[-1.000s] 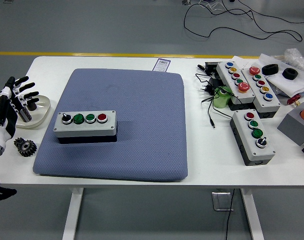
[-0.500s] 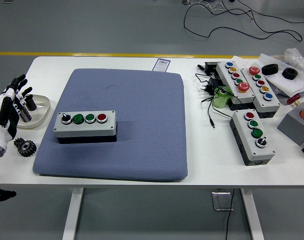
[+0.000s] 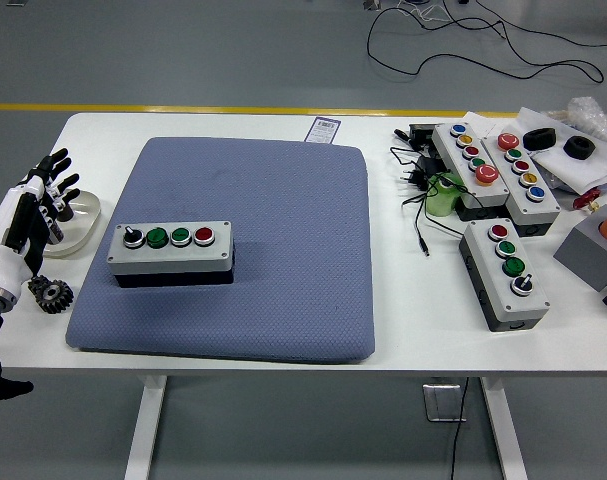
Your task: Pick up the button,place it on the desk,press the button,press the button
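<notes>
Dish (image 3: 81, 215) at far left is holding small dark parts. Button box (image 3: 170, 248) is lying on pad (image 3: 283, 250), long axis left-right, buttons facing up. Left hand (image 3: 31, 215) is hovering open, empty.

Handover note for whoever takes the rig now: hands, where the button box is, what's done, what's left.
Left hand: open, holding nothing, at the table's left edge over the shallow dish, beside a small gear.
Right hand: only partly in view.
Button box: sits on the blue mat, near its left side, with a black knob, two green buttons and one red.
Done: box appears already set down.
Left: the button presses; nothing touches the box.
Other button boxes lie at the right, untouched.
</notes>
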You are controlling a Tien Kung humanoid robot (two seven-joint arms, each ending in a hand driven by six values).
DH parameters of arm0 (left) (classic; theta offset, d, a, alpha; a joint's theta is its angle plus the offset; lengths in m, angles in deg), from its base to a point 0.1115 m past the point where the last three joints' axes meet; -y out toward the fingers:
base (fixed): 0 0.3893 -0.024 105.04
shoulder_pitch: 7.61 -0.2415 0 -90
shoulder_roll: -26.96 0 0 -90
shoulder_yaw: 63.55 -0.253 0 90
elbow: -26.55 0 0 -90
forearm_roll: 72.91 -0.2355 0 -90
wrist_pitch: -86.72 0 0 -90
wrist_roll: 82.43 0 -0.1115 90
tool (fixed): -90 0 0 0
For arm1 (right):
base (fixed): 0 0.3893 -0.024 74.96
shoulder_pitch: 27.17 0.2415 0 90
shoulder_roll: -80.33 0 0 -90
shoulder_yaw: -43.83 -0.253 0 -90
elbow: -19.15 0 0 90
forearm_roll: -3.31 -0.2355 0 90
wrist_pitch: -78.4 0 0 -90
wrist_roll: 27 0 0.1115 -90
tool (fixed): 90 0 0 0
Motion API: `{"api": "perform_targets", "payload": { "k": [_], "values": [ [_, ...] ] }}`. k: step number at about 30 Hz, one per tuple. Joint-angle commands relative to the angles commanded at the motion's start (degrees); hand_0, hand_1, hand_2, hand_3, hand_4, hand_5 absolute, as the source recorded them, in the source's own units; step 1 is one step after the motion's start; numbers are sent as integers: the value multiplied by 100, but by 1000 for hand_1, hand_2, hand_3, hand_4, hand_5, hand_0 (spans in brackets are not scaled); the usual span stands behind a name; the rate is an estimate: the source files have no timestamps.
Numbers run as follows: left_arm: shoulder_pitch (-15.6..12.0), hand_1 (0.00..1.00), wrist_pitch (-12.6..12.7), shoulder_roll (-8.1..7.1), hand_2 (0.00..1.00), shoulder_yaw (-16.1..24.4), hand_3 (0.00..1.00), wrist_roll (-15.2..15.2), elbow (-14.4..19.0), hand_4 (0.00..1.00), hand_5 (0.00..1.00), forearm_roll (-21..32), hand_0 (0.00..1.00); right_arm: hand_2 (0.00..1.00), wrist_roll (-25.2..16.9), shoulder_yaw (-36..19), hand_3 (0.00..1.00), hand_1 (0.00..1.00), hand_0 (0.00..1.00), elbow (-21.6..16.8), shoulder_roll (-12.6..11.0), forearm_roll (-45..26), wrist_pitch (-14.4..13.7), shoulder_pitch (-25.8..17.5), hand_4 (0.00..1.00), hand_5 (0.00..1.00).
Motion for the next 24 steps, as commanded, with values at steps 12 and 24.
{"api": "perform_targets", "payload": {
  "k": [12,24],
  "values": [
    [-42,907,17,-33,950,-81,925,-12,-23,633,998,-17,861,699,-13,-1,592,670,661,0,-43,-8,29,-39,426,265],
    [-57,900,37,-38,939,-105,915,-23,-26,636,998,26,861,706,-10,62,592,670,661,0,-48,-73,43,-42,426,265]
  ]
}}
